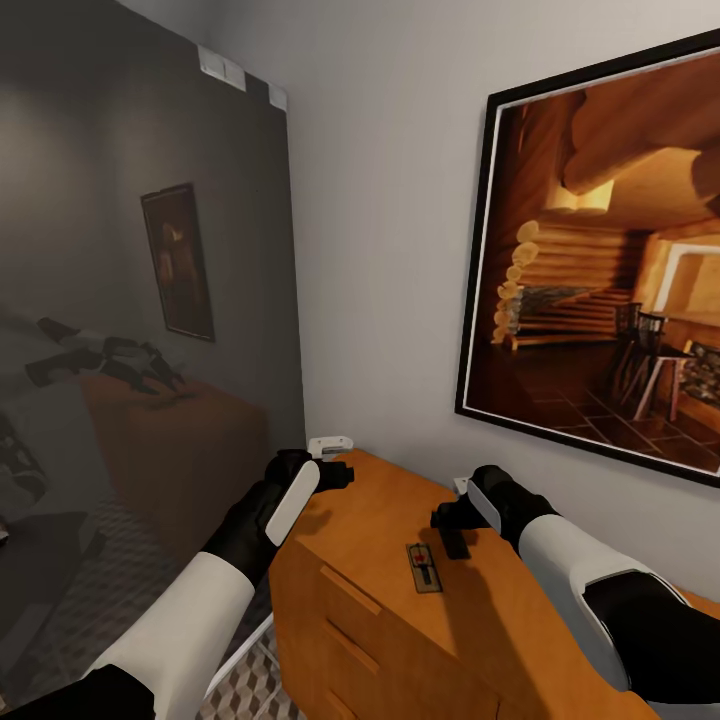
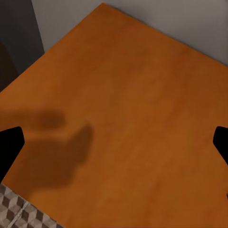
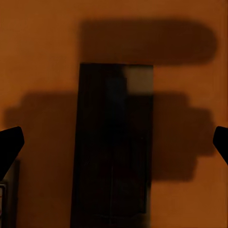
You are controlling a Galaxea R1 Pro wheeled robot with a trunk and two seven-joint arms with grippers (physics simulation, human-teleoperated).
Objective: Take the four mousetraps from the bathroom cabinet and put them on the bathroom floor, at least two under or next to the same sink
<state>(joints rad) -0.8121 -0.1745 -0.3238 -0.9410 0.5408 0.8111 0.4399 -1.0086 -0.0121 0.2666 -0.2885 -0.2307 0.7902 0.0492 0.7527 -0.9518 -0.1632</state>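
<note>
- Mousetrap: one small flat brown wooden board with thin wire and a red mark lies flat on the top of the low orange-brown wooden cabinet, just below and slightly to the left of the right gripper, apart from it.
- In the right wrist view a dark rectangular slab lies directly under the right gripper, between its finger lines; it sits in deep shadow, so whether it is another trap cannot be told. A sliver of a second flat piece shows at the frame edge near one fingertip.
- Risk, as a judgement: the trap is thin and flat against the wood, so a descent that stops too high would close on nothing, and one that goes too low would press the fingertips into the cabinet top or skid the trap aside. A poorly centred pinch could also tip it out on the lift.
- Right gripper: spread wide, the tips at opposite frame edges, empty and touching nothing.
- Left gripper: likewise wide open and empty, hovering over bare cabinet top near its corner, with the cube-patterned tiled bathroom floor beyond the edge.
- A large framed picture of a log-cabin interior hangs on the wall behind the right arm.
</note>
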